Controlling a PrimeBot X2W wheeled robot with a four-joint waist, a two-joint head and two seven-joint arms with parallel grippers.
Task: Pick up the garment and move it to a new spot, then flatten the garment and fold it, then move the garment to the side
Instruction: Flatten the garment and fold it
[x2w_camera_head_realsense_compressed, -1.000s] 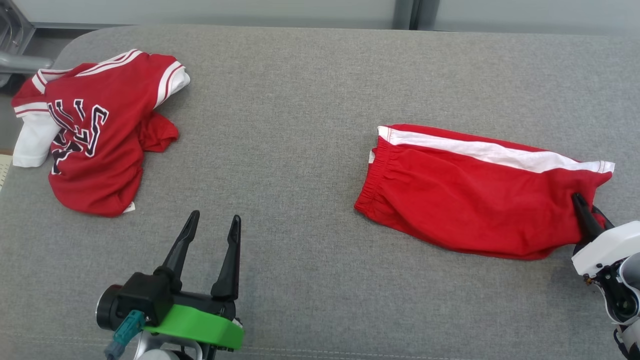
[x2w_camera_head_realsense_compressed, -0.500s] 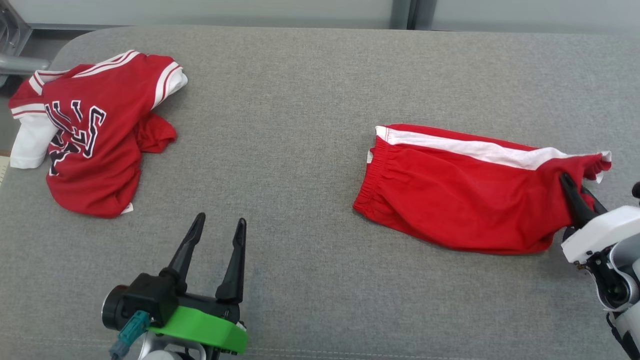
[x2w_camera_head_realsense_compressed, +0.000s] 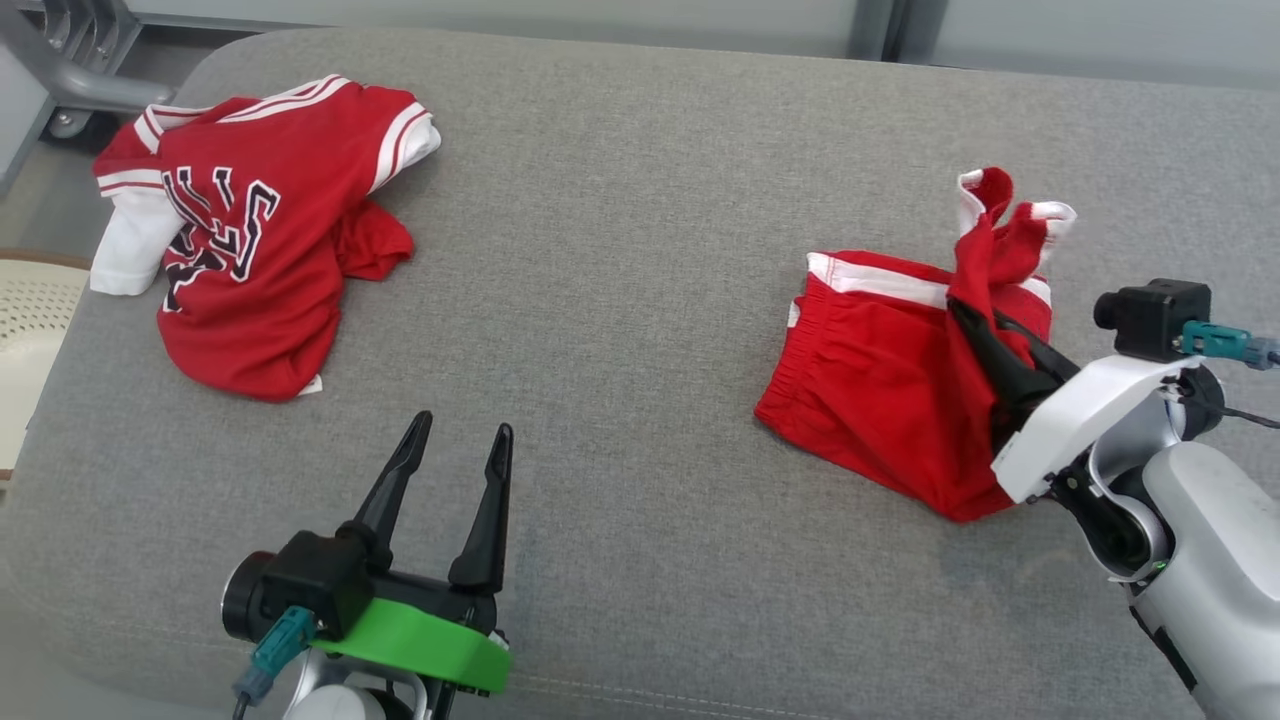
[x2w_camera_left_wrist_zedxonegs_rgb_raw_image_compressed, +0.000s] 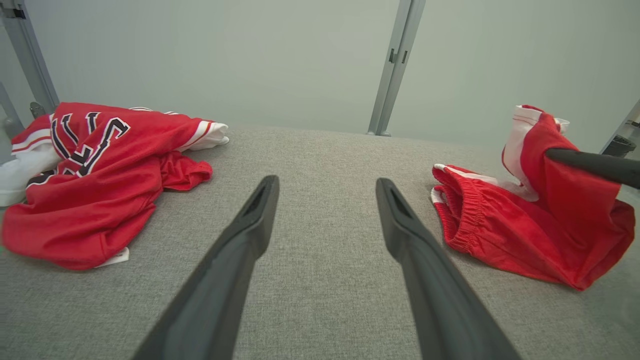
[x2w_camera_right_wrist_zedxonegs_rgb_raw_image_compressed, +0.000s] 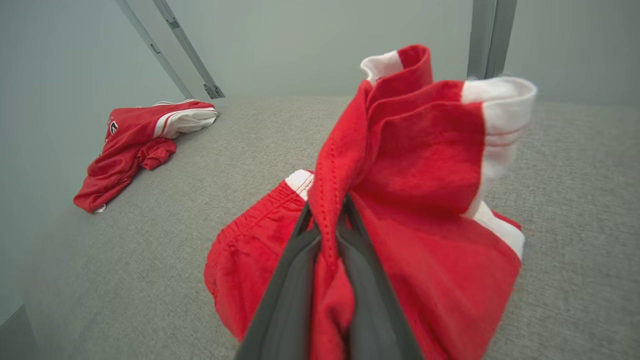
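Hovering over the near edge of the grey surface (x2w_camera_head_realsense_compressed: 640, 560), the left gripper (x2w_camera_head_realsense_compressed: 462, 425) points away from the robot with its two dark fingers spread wide and nothing between them. To the right and a little farther out, the right gripper (x2w_camera_head_realsense_compressed: 958, 310) is pressed together on a bunched fold of the red shorts (x2w_camera_head_realsense_compressed: 870, 400). It pinches the cloth near the leg hem and holds that end up off the surface, white trim flopping above the fingertips. The waistband (x2w_camera_head_realsense_compressed: 795, 350) end of the shorts lies on the surface, toward the middle. Farther away, at the far left corner and well apart from the shorts, a red jersey (x2w_camera_head_realsense_compressed: 250, 270) with white sleeves and dark lettering lies crumpled. Beyond the surface's far edge stands a pale wall (x2w_camera_left_wrist_zedxonegs_rgb_raw_image_compressed: 250, 60) with a grey metal post (x2w_camera_left_wrist_zedxonegs_rgb_raw_image_compressed: 395, 65).
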